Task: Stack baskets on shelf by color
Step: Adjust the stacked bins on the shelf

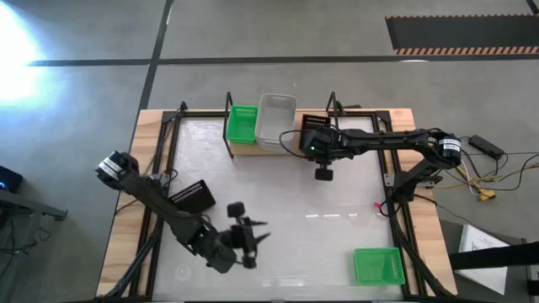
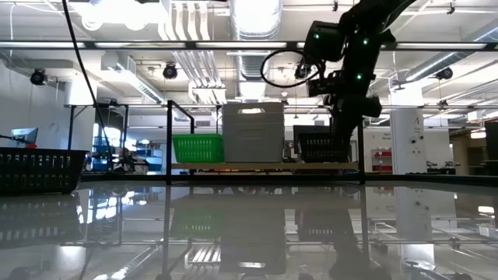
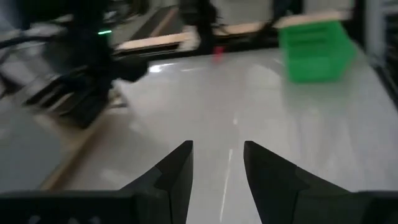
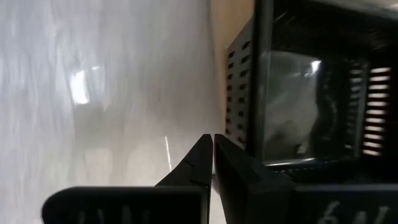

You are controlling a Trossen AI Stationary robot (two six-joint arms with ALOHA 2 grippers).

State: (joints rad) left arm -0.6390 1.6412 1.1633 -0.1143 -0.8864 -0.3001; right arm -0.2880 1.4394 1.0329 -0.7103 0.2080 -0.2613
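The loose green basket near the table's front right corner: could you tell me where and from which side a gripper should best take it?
Grip one long wall of the green basket at its rim, coming straight down. It sits upright, open side up, with nothing around it.

Bright overhead light (glare, wrist blur).

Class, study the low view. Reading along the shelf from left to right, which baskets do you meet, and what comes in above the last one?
Green basket → white basket → black basket, all on the shelf; the right gripper comes down over the black basket.
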